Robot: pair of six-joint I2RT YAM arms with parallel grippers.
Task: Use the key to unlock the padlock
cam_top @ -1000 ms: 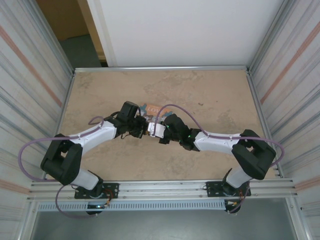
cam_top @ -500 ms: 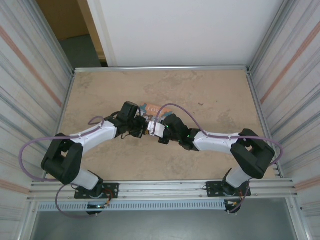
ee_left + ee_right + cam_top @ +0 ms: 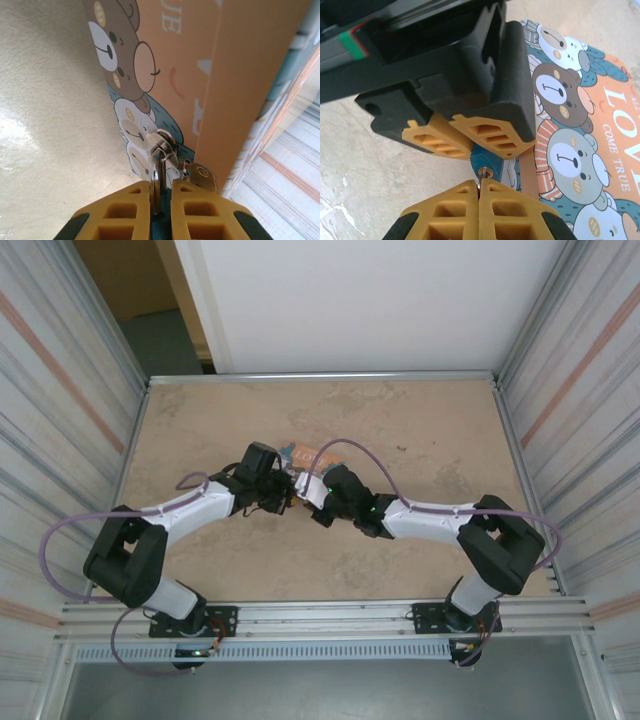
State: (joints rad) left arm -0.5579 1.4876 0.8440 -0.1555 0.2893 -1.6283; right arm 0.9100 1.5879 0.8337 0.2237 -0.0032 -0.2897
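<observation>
The left gripper (image 3: 161, 202) hides all but a blue sliver of the padlock (image 3: 483, 161) between its fingers. Of the key (image 3: 481, 174) we see just a metal tip, pinched by the right gripper (image 3: 479, 192).

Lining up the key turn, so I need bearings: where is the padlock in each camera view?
Left wrist: padlock bottom centre, shackle rising from between the fingers of the left gripper.
Right wrist: its blue body low centre, between the left gripper above and the right gripper, holding the key, below.
Top external: too small to make out; look where the two grippers meet.
Shared landmark: the bear-print box.
</observation>
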